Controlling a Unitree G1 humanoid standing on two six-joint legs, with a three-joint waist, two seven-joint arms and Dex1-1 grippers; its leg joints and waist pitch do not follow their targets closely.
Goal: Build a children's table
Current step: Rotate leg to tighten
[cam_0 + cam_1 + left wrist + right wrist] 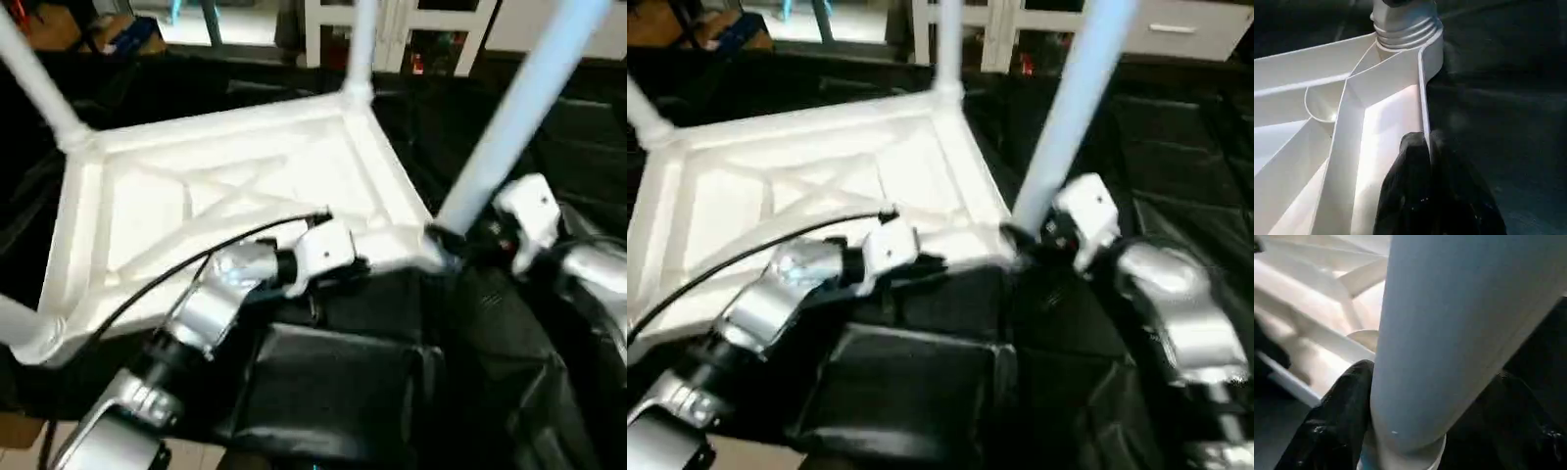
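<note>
The children's table lies upside down, its white X-ribbed top (pixel 245 186) facing up. Legs stand in its corner sockets: far left (pixel 39 83), far right (pixel 361 49), near right (pixel 519 108), and one at the near left corner (pixel 15 323). My left gripper (pixel 358 269) is shut on the top's near rim, and the thin rim wall (pixel 1422 98) runs between its black fingers (pixel 1405 186). My right gripper (pixel 460 240) straddles the base of the near right leg (pixel 1449 323), one black finger (pixel 1337 421) on each side, open with a slight gap.
The table rests on black cloth (pixel 549 392), with a black padded block (pixel 333 392) in front of the near rim. A black cable (pixel 167 279) arcs over my left forearm. White furniture (pixel 411 29) and a cardboard box (pixel 118 34) stand behind.
</note>
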